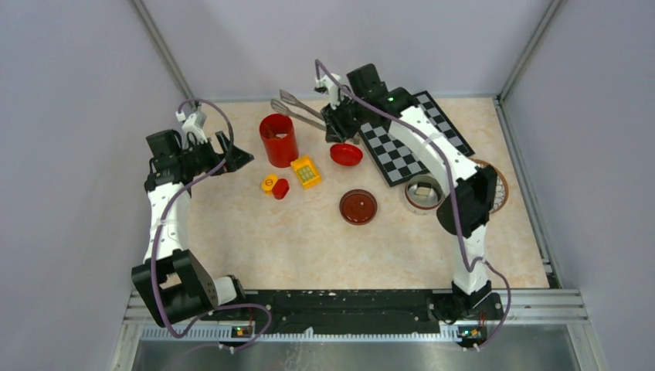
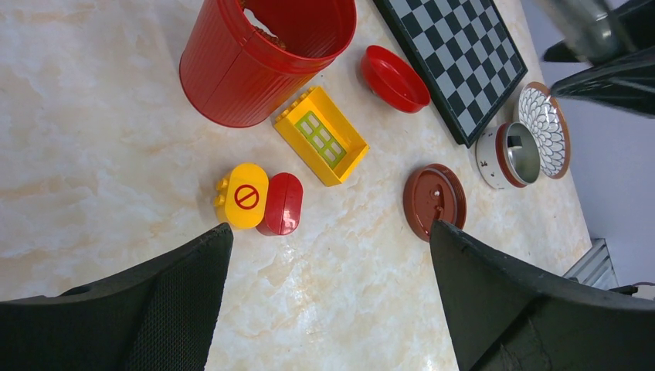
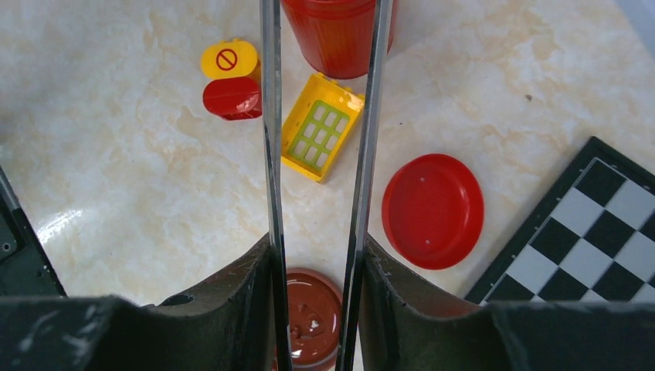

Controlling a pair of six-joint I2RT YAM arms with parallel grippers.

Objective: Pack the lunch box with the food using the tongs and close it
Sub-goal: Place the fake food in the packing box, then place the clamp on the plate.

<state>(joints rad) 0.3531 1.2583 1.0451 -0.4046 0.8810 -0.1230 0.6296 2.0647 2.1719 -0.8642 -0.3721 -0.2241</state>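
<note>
My right gripper (image 1: 338, 122) (image 3: 317, 259) is shut on the tongs (image 1: 297, 108) (image 3: 269, 116). Their two silver arms run forward side by side with a gap between them. They reach past the red cup (image 1: 278, 139) (image 3: 340, 31), and their tips are out of the wrist view. The lunch box (image 1: 423, 195) (image 2: 506, 154) stands open by the chessboard's near corner. Its brown lid (image 1: 358, 207) (image 2: 435, 201) (image 3: 313, 317) lies flat on the table to the left of it. Brownish food (image 2: 263, 25) shows just inside the cup's rim. My left gripper (image 1: 225, 154) (image 2: 332, 236) hangs open and empty, left of the cup.
A red bowl (image 1: 346, 154) (image 3: 432, 209) sits next to the chessboard (image 1: 409, 139) (image 2: 456, 54). A yellow block (image 1: 306, 171) (image 2: 320, 135) and small yellow and red blocks (image 1: 274, 185) (image 2: 259, 202) lie near the cup. The patterned plate (image 2: 544, 127) is to the right of the lunch box.
</note>
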